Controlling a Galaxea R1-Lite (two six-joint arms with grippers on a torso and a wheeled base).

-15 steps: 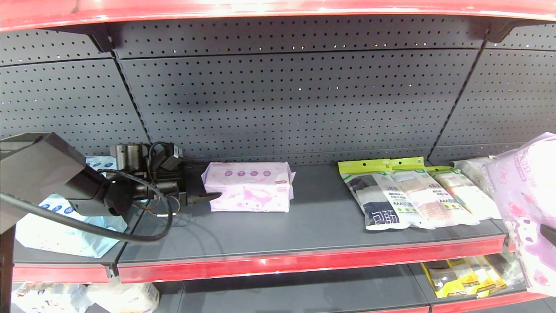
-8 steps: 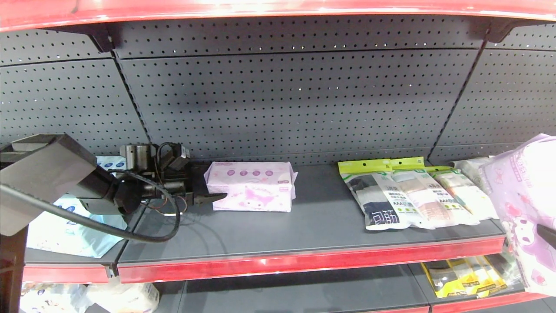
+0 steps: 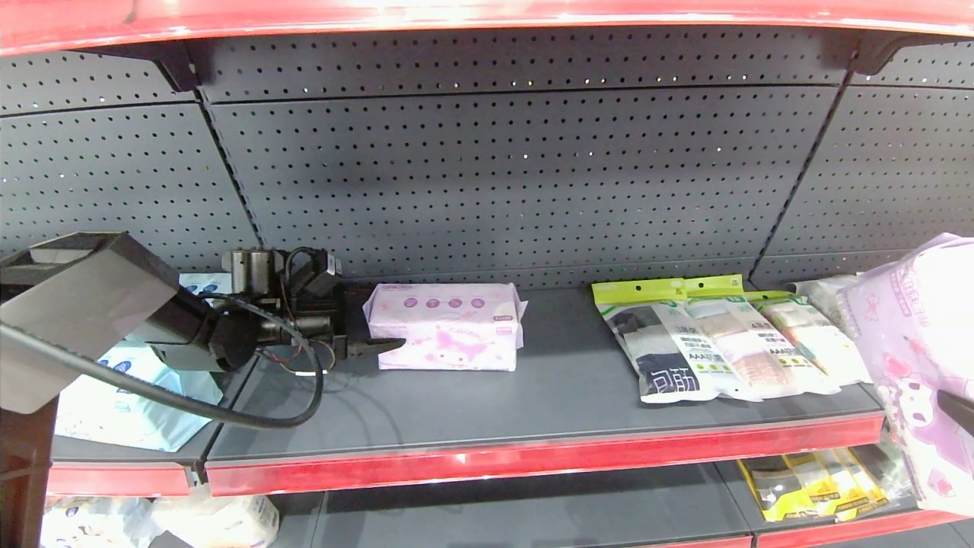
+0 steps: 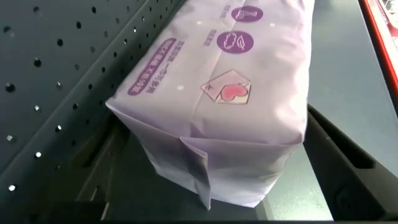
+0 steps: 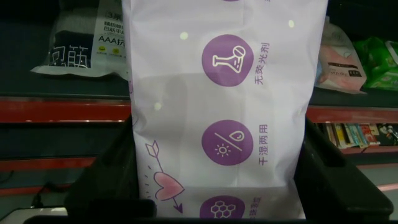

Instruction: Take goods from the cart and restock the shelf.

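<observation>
A pink tissue pack [image 3: 449, 326] lies flat on the grey shelf [image 3: 487, 411], close to the pegboard back. My left gripper [image 3: 378, 329] is at the pack's left end with a finger on each side, wide open; the left wrist view has the pack [image 4: 230, 106] sitting deep between the jaws of that gripper [image 4: 214, 121]. At the far right, in front of the shelf, a second pink and purple pack [image 3: 917, 358] is held upright. My right gripper [image 5: 219, 124] is shut on this pack [image 5: 230, 106], and one dark finger [image 3: 960, 409] crosses its front.
Green-topped garment packs [image 3: 708, 342] lie on the shelf's right part. Blue and white packs [image 3: 114, 411] fill the bay to the left. Bare shelf runs between the tissue pack and the garment packs. Below are yellow packs [image 3: 814, 479] and white packs [image 3: 217, 519].
My left gripper has moved to the right along the shelf, and the pink tissue pack has slid right with it. The pack in my right gripper has barely shifted.
</observation>
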